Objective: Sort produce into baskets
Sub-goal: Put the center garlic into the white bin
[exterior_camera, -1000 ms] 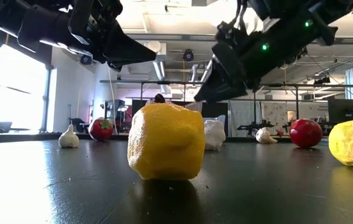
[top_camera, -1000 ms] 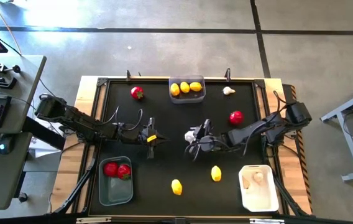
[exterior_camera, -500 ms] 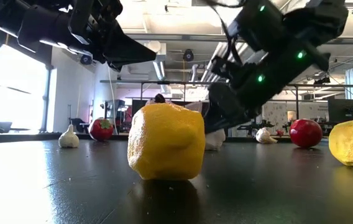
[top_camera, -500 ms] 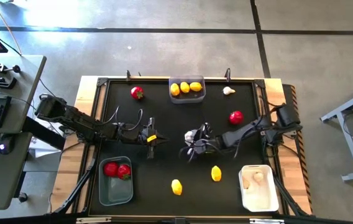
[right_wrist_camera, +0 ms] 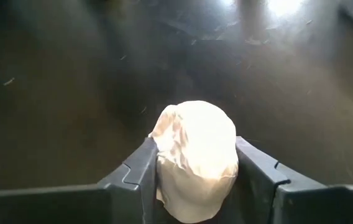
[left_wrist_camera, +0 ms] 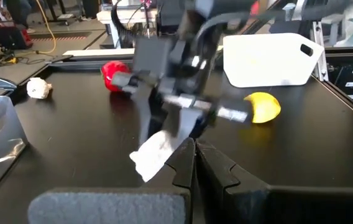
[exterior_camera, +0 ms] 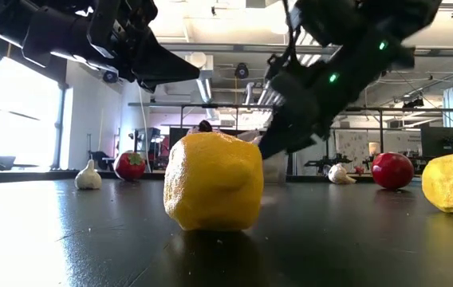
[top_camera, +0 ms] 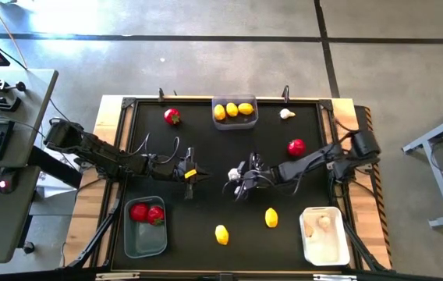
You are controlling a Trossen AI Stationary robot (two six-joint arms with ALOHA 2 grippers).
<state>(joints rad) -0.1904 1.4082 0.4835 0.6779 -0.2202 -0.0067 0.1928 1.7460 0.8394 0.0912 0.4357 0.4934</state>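
High view: right gripper [top_camera: 239,178] sits mid-table on a garlic bulb [top_camera: 239,175], well apart from the white basket [top_camera: 324,247]. Left gripper [top_camera: 191,172] waits nearby, fingers together, empty.

Right wrist view: both fingers [right_wrist_camera: 133,171] press the bulb's sides — grip looks narrow. Risk: the rounded bulb squirts out on lifting, or drops before reaching the basket w/ 2 bulbs.

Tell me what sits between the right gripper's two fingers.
A whitish garlic bulb fills the gap between the right gripper fingers, touching both. The right wrist view shows it best.
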